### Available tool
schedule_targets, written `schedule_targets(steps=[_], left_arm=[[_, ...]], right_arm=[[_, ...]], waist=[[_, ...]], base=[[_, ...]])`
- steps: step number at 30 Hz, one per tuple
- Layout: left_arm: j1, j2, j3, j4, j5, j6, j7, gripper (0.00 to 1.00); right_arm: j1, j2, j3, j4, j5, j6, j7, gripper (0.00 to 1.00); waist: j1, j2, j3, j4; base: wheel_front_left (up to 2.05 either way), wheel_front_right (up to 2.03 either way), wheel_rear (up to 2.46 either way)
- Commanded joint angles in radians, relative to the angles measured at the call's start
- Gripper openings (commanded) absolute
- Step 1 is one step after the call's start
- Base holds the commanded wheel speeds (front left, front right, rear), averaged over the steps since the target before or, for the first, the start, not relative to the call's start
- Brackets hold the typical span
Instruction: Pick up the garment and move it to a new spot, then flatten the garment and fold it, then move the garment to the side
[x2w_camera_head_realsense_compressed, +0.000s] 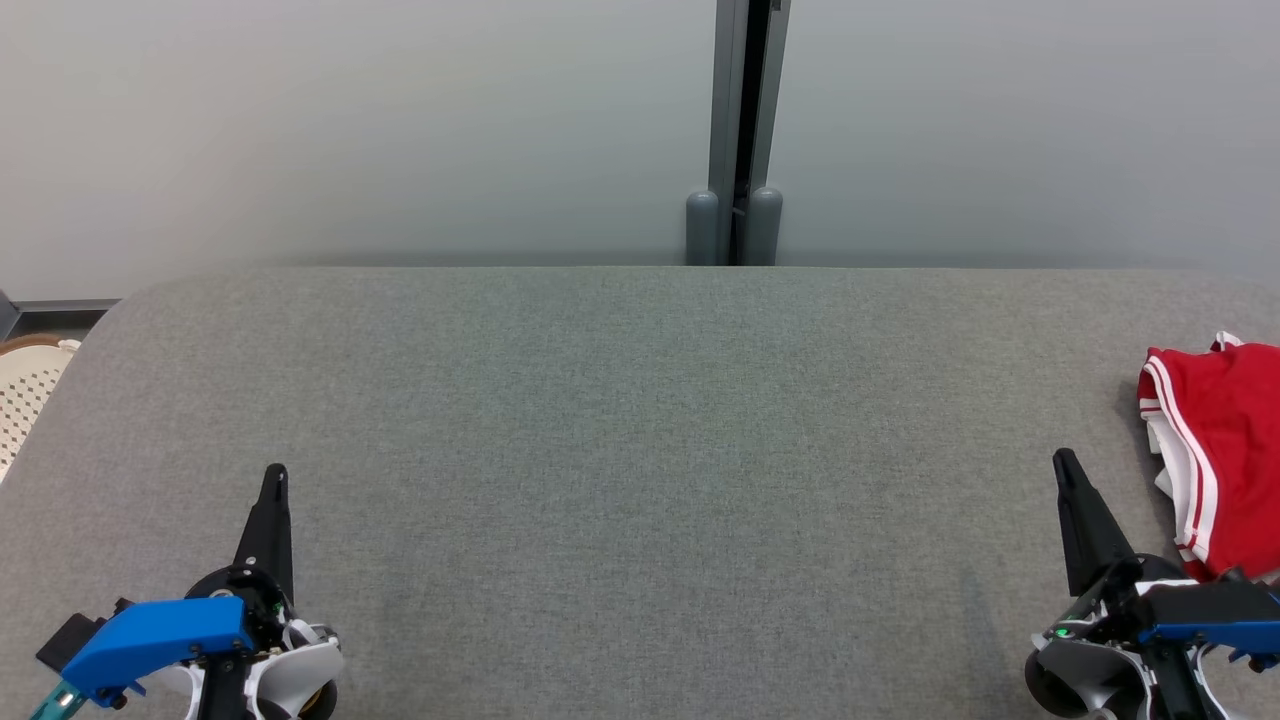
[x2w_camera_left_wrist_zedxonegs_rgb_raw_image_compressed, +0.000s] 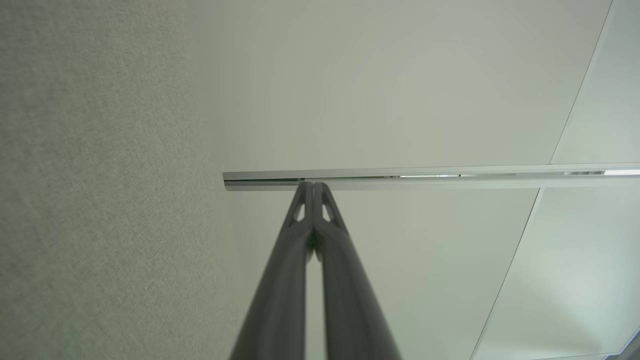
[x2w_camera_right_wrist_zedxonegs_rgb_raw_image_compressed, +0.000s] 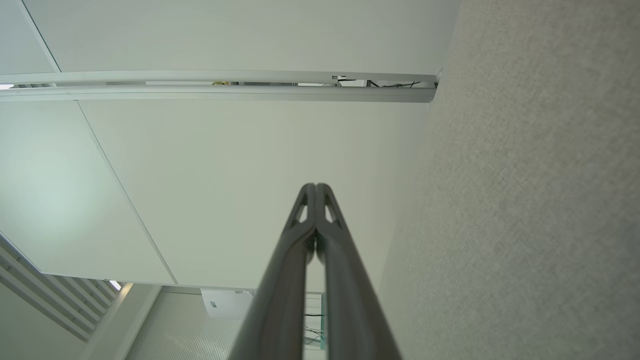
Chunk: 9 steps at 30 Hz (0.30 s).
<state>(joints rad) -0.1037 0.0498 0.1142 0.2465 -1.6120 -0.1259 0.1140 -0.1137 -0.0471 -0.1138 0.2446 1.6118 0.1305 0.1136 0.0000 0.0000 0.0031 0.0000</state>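
Note:
A folded red garment (x2w_camera_head_realsense_compressed: 1225, 450) with white stripes lies at the right edge of the grey fabric table (x2w_camera_head_realsense_compressed: 640, 450), partly cut off by the frame. My right gripper (x2w_camera_head_realsense_compressed: 1063, 460) sits low at the right, just left of the garment, fingers together and holding nothing. At the lower left my left gripper (x2w_camera_head_realsense_compressed: 275, 473) rests over bare table, also shut and empty. In the left wrist view the left gripper (x2w_camera_left_wrist_zedxonegs_rgb_raw_image_compressed: 313, 186) has its tips pressed together. The right wrist view shows the right gripper (x2w_camera_right_wrist_zedxonegs_rgb_raw_image_compressed: 315, 187) closed the same way.
A pale wall with a grey vertical post (x2w_camera_head_realsense_compressed: 742, 130) stands behind the table's far edge. A cream perforated basket (x2w_camera_head_realsense_compressed: 25, 390) peeks in beyond the table's left edge.

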Motion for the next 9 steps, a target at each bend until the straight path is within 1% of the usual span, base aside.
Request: schedule_targets(steps=[1, 9], left_arm=[[-0.010, 0.001, 0.001, -0.005, -0.002, -0.009, 0.004, 0.00], [-0.010, 0.001, 0.001, -0.005, -0.002, -0.009, 0.003, 0.00]], right_arm=[[0.011, -0.006, -0.002, -0.004, 0.003, 0.000, 0.004, 0.00], [0.011, -0.006, -0.002, -0.004, 0.003, 0.000, 0.004, 0.00]], waist=[[0.0000, 0.0000, 0.000, 0.000], [0.0000, 0.0000, 0.000, 0.000]], base=[[0.00, 0.00, 0.00], [0.00, 0.00, 0.00]])
